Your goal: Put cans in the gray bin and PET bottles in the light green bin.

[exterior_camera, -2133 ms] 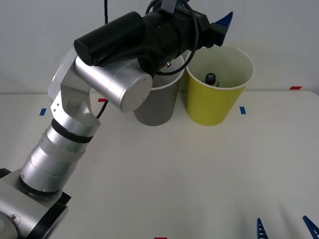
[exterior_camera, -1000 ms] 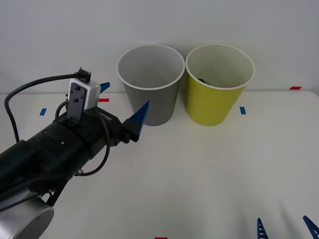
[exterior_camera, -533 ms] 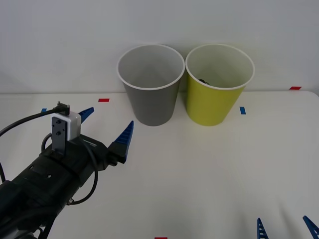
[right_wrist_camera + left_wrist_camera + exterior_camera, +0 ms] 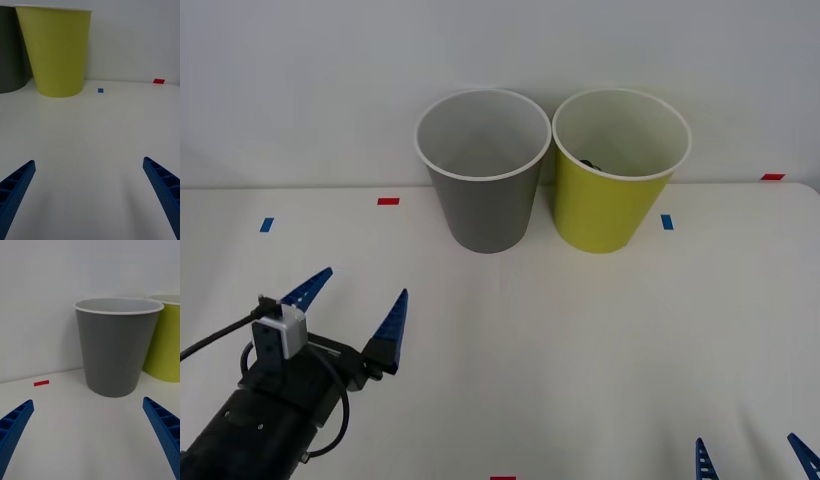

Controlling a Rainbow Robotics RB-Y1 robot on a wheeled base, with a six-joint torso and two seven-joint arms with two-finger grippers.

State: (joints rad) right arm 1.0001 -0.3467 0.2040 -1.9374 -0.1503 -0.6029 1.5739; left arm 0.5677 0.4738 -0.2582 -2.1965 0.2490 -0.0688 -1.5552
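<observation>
Fingers (image 4: 393, 325) spread; lime light green bin (image 4: 615, 205) white-rimmed.

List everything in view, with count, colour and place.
gray bin: one, gray with white rim, upright at the table's back, left of the other bin.
light green bin: one, yellow-green with white rim, beside the gray one; a dark object barely shows inside.
tape marks: two red, two blue, along the back of the table.
left gripper: one, blue, open, near left of table.
right gripper: one, blue, open, near right edge.
</observation>
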